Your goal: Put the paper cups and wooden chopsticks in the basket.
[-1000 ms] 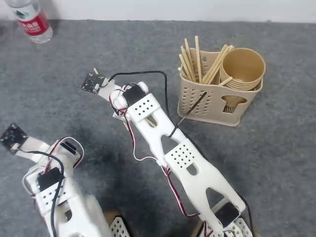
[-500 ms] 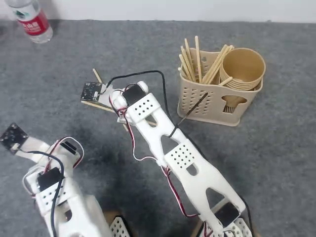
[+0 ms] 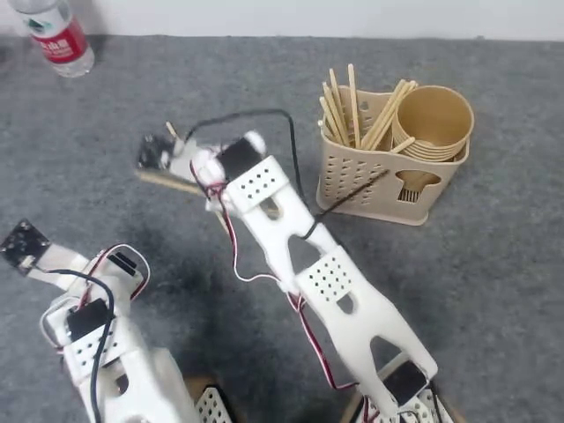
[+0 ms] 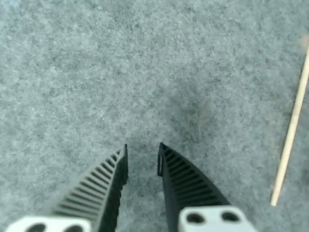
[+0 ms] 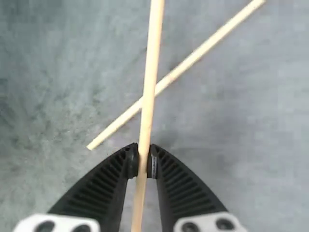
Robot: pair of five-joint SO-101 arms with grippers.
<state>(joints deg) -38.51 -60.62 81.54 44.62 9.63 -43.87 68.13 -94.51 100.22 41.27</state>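
Right gripper (image 5: 142, 162) pinches 1 pale wooden chopstick (image 5: 153, 58).
Jaws clamp it tight — a 2nd chopstick (image 5: 207, 46) lies crossed beneath on grey carpet (image 5: 58, 72); left gripper (image 4: 142, 157) narrowly parted, empty.

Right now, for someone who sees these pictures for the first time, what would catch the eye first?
The right end effector is shut on a wooden chopstick, with a second chopstick lying crossed under it on the grey carpet. In the high view, the basket to its right already holds stacked paper cups and a bundle of chopsticks.
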